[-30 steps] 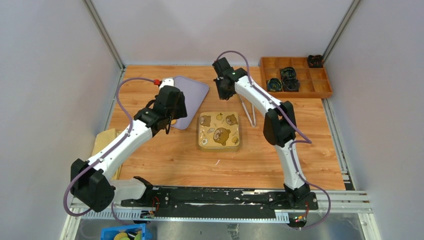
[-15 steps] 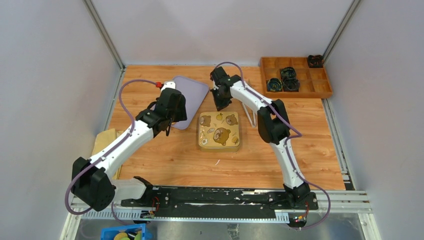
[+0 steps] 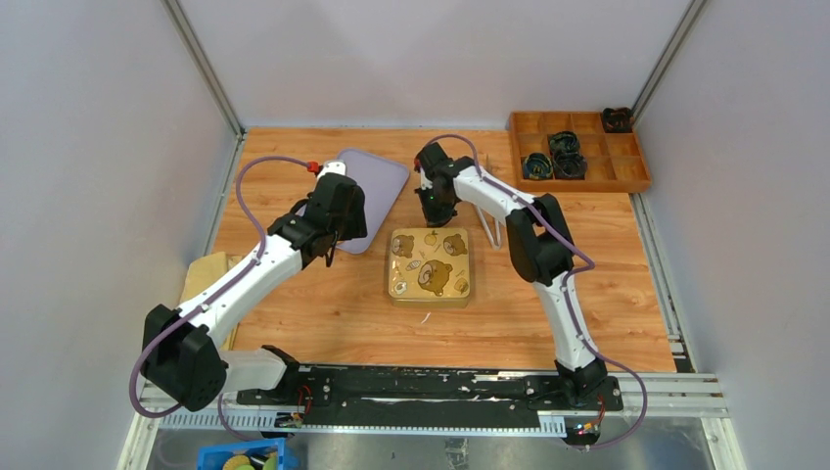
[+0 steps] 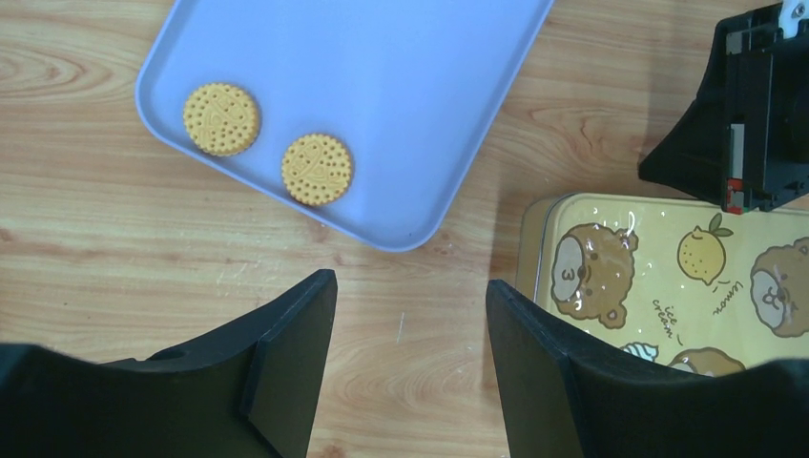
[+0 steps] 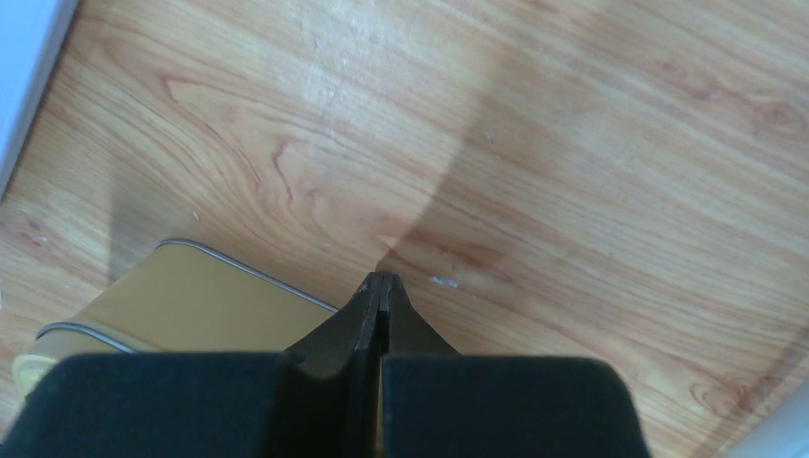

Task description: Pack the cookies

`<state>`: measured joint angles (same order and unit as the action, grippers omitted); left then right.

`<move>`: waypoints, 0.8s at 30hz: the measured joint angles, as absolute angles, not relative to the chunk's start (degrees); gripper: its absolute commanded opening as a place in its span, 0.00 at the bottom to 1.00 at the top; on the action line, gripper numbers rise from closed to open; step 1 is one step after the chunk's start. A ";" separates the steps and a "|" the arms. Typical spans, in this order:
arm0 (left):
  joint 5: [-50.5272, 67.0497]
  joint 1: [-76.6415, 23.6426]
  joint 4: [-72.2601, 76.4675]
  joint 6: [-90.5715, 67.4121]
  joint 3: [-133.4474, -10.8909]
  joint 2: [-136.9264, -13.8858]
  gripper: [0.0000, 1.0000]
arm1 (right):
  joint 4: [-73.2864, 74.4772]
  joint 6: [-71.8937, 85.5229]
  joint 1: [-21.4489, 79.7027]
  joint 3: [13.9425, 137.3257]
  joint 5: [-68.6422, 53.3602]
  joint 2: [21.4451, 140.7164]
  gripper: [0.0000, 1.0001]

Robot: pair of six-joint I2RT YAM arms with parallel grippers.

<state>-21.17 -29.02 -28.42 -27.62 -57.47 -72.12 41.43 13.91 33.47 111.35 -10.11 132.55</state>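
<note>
Cookies [image 4: 221, 118]: two on the tray [image 4: 401, 86], near its edge, at 11 o'clock from the left jaws, which are spread and empty; they're the nearer pair. Right jaws are pressed together, empty, beside the closed tin [image 4: 668, 277].

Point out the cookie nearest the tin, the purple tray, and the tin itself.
cookie [image 4: 317, 169]: left wrist view, centre of its top face.
purple tray [image 4: 382, 76]: left wrist view, bare floor of the tray.
tin [image 3: 429, 262]: top external view, middle of its bear-print top.
</note>
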 measured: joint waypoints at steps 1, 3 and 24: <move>-21.12 -29.02 -28.42 -27.62 -57.43 -72.12 0.65 | 41.19 13.91 33.50 110.65 -10.15 132.18 0.00; -21.12 -29.02 -28.42 -27.62 -57.41 -72.12 0.65 | 41.15 13.89 33.50 109.49 -10.11 131.41 0.00; -14.79 -29.02 -23.16 -24.49 -53.49 -65.43 0.66 | 42.02 13.13 33.58 120.11 6.81 128.84 0.00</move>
